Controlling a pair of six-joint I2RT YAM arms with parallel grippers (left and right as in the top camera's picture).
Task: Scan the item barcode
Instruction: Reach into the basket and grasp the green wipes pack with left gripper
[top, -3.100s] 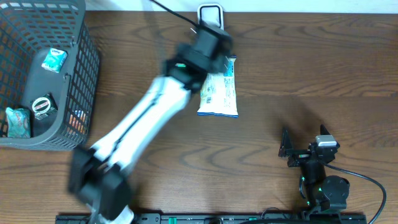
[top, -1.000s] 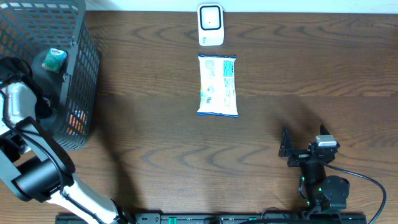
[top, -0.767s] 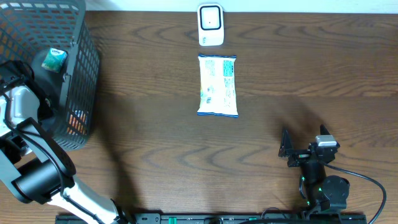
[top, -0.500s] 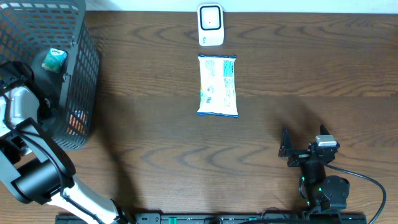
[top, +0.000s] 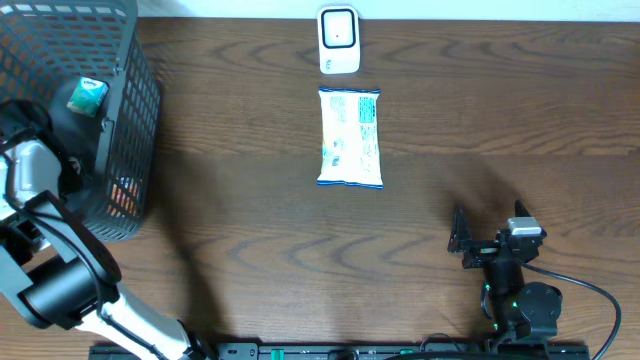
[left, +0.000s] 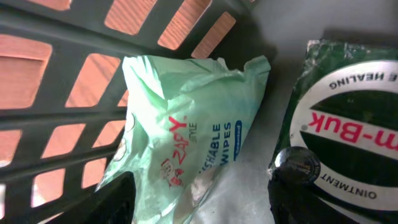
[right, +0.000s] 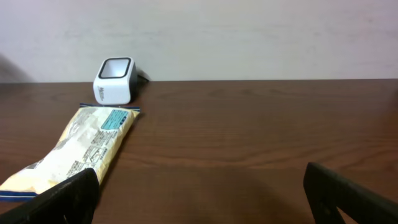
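We are looking first at the left jaws: their two dark fingertips (left: 118, 202) are standing apart on either side of the lower end of a green wipes packet (left: 186, 137). One fingertip is lying against the packet's edge, but we cannot tell whether the jaws are actually pressing on it. The packet is lying inside the basket (left: 56, 112), leaning against its gridded wall. Just beside it, a dark green ointment pack (left: 348, 137) is resting on the basket floor.

The right jaws are standing wide open with nothing between them, hovering low near the near right corner of the surface (top: 250, 220).

From overhead, we are seeing the left arm (top: 45, 270) reaching from the near left corner into the basket, which is occupying the far left corner. A teal packet (top: 87, 95) is also sitting in it.

A pale packet (top: 350, 137) is lying flat toward the far edge, around its middle. The white scanner (top: 339, 40) is standing at that edge just beyond the packet, apart from it.
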